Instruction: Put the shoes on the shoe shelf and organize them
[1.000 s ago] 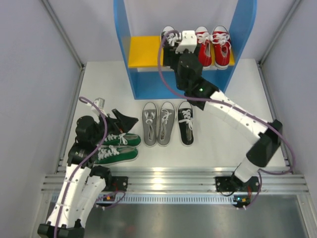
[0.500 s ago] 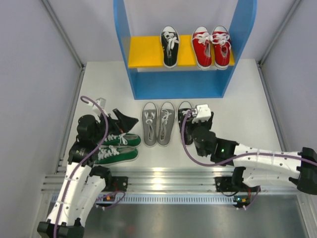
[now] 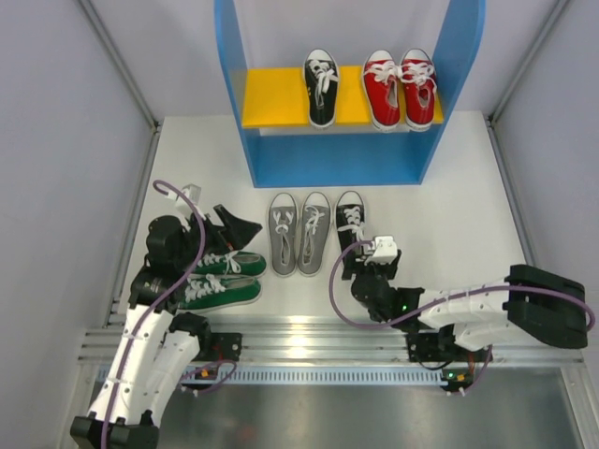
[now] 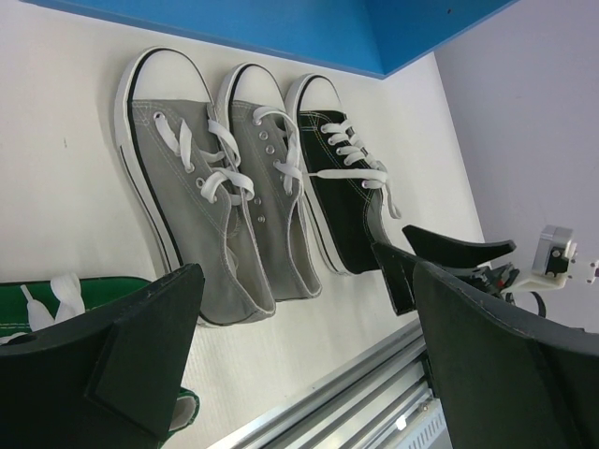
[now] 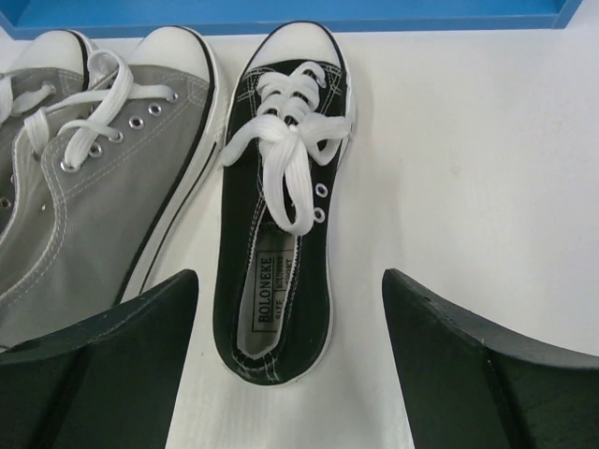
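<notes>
Inside floor black shoe (image 5: pixel 281 201), label (image 5: pixel 272 292) readable: right-wrist only.

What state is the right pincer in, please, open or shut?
Open: the right pincer spreads wide, fingers either side of the black shoe.

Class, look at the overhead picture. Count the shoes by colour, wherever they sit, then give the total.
Red shoes: 2
Black shoes: 2
Grey shoes: 2
Green shoes: 2
Total: 8
</notes>
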Tool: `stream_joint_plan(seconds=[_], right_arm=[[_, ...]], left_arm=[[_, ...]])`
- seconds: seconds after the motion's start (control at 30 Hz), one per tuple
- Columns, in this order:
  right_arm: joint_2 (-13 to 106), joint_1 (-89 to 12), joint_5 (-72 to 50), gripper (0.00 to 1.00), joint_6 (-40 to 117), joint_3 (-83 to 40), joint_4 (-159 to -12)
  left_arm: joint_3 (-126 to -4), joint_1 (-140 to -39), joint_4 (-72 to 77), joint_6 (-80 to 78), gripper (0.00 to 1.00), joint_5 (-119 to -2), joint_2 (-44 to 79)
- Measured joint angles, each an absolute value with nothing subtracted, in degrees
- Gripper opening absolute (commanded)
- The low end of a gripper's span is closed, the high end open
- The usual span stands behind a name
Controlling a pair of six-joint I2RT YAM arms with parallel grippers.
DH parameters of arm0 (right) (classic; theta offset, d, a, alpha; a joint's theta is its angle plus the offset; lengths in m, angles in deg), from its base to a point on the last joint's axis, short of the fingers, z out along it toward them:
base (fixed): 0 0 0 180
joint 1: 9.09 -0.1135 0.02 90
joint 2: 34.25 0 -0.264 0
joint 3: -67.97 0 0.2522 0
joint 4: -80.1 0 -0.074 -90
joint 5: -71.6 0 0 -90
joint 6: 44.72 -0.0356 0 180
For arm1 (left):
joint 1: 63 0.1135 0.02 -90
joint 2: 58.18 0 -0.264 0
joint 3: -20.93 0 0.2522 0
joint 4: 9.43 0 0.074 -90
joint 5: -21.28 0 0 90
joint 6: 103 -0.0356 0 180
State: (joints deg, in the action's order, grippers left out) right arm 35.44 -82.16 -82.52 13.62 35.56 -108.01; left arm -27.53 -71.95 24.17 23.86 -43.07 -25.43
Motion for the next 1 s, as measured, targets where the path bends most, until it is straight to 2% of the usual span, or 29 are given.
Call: stream_joint_plan(seconds=[0.23,0.43,0.63,0.67,0.7,0.73,0.77,1.0], right_arm=[[41.32,-83.48,-80.83,0.77,13.73,39.12,-121.14],[46.7,-83.59,-80.66,0.67,14.08,39.14,-126.04],[52.9,-83.52,-81.99,0.47,14.85,37.74,-128.09],[53.45,-83.48,-82.41,0.36,15.04,37.57,-128.49],[54.02,-83.43,-82.6,0.3,15.35,37.52,-129.03],[54.41,-83.35,-82.82,0.1,15.59,37.52,-129.51],[54.56,-83.19,-82.87,0.01,16.07,37.52,-129.88],[51.2,-82.82,-82.91,0.0,19.04,37.7,-129.84]], left_arm=[[-27.53,-71.95,24.14,23.84,0.99,-43.07,-25.32],[-27.53,-71.95,24.14,23.86,0.99,-43.07,-24.67],[-27.53,-71.95,24.14,23.86,0.99,-43.07,-24.27],[-27.53,-71.95,24.14,23.84,0.99,-43.05,-24.25],[-27.53,-71.95,24.14,23.86,0.99,-43.07,-24.25],[-27.53,-71.95,24.12,23.84,0.99,-43.05,-24.25],[-27.53,-71.95,24.14,23.86,0.99,-43.05,-24.25],[-27.53,-71.95,24.14,23.84,0.99,-43.05,-24.25]])
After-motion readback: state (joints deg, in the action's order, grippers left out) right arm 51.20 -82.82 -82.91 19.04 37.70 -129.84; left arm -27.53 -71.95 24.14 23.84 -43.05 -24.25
